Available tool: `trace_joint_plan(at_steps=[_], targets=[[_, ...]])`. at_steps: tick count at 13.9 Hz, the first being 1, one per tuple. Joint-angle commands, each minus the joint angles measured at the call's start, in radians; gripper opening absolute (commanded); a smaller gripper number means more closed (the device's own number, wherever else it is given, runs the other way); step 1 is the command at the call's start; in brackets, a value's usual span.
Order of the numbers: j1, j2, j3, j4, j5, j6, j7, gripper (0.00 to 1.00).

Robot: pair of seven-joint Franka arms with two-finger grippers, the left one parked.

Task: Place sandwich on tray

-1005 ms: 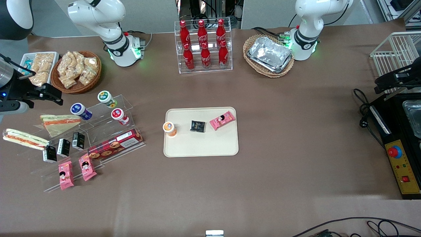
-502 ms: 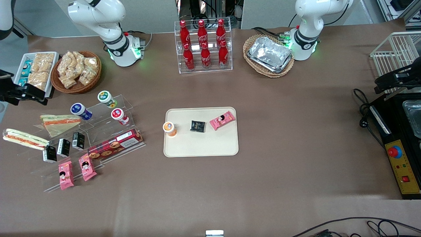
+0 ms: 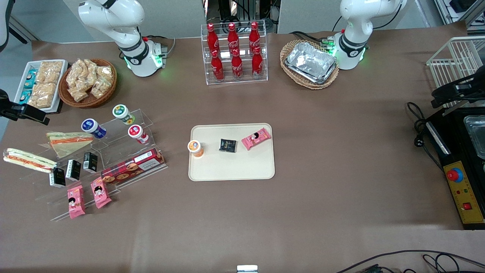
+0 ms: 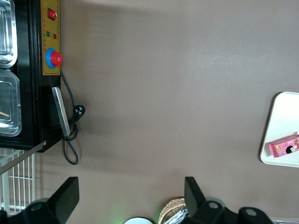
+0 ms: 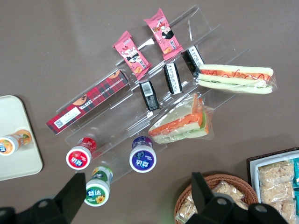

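The sandwich (image 3: 29, 160) sits in clear, glossy plastic wrap — shiny at the folds. The tray (image 3: 231, 170) looks smooth matt plastic. The black gripper (image 5: 140, 198), matt, hangs open above the clear glossy stand (image 5: 205, 28) — over a matt brown table (image 3: 322, 189).

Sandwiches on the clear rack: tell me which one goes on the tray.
The long narrow sandwich, at the rack's outer end toward the working arm's side. The triangular sandwich beside it is broad and flat. The gripper hovers above both, fingers open.

the gripper (image 5: 136, 195) hangs spread open above the clear stand (image 5: 196, 28), where the sandwich (image 5: 236, 78) lies beside the triangular sandwich (image 5: 182, 122), untouched.
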Motion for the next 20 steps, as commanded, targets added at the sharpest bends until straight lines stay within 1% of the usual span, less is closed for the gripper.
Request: trace_joint_plan(at_steps=[1, 5, 6, 8, 11, 13, 14, 15, 16, 18, 20], targets=[[-0.013, 0.025, -0.015, 0.017, 0.004, 0.017, -0.017, 1.0], [-0.013, 0.036, -0.018, 0.017, -0.014, 0.059, -0.031, 1.0], [-0.015, 0.051, -0.026, 0.029, -0.034, 0.067, -0.014, 1.0], [-0.021, 0.07, -0.046, 0.058, -0.051, 0.065, 0.092, 1.0], [-0.026, 0.093, -0.101, 0.06, -0.045, 0.071, 0.216, 1.0], [-0.03, 0.112, -0.115, 0.06, -0.047, 0.091, 0.244, 1.0], [-0.039, 0.122, -0.136, 0.06, -0.036, 0.094, 0.288, 1.0], [-0.041, 0.125, -0.144, 0.06, -0.028, 0.094, 0.39, 1.0], [-0.044, 0.126, -0.146, 0.06, -0.036, 0.094, 0.49, 1.0], [-0.053, 0.142, -0.164, 0.06, -0.03, 0.14, 0.619, 1.0], [-0.053, 0.154, -0.164, 0.06, -0.028, 0.157, 0.776, 1.0]])
